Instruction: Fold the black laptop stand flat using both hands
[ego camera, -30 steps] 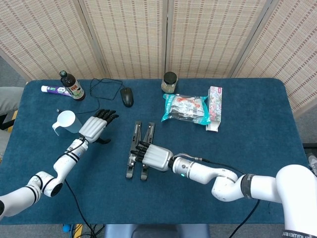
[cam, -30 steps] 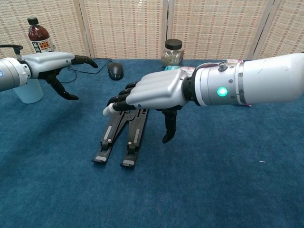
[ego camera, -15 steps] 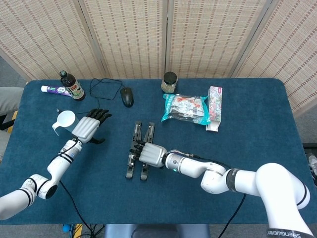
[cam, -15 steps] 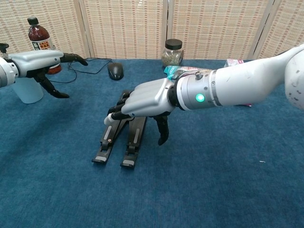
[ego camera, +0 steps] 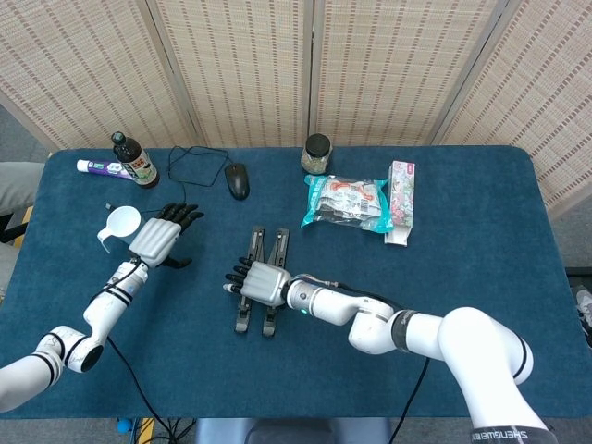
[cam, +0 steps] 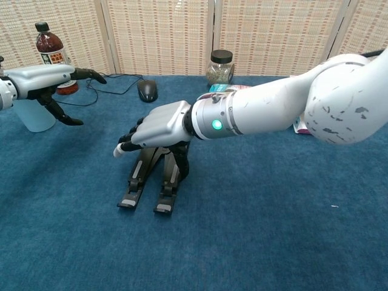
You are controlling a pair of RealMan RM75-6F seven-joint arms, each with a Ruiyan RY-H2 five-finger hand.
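Note:
The black laptop stand (ego camera: pixel 280 245) lies in the middle of the blue table, its two legs side by side and running front to back. In the chest view the stand (cam: pixel 167 188) lies folded flat. My right hand (ego camera: pixel 254 280) lies across the top of it, fingers apart and reaching past its left edge; this hand (cam: pixel 154 124) hides the middle. My left hand (ego camera: pixel 155 238) hovers open to the left of the stand, well apart from it, fingers spread. The left hand (cam: pixel 42 77) holds nothing.
A pale cup (ego camera: pixel 118 225) stands just left of my left hand. Along the back are a dark bottle (ego camera: pixel 134 162), a tube (ego camera: pixel 102 167), a wired mouse (ego camera: pixel 238 180) and a jar (ego camera: pixel 316 154). Snack packs (ego camera: pixel 347 203) and a box (ego camera: pixel 400 202) lie right of centre.
My right hand has slid left along the stand, its fingers now past the left leg. My left hand has drawn back a little to the left, toward the cup.

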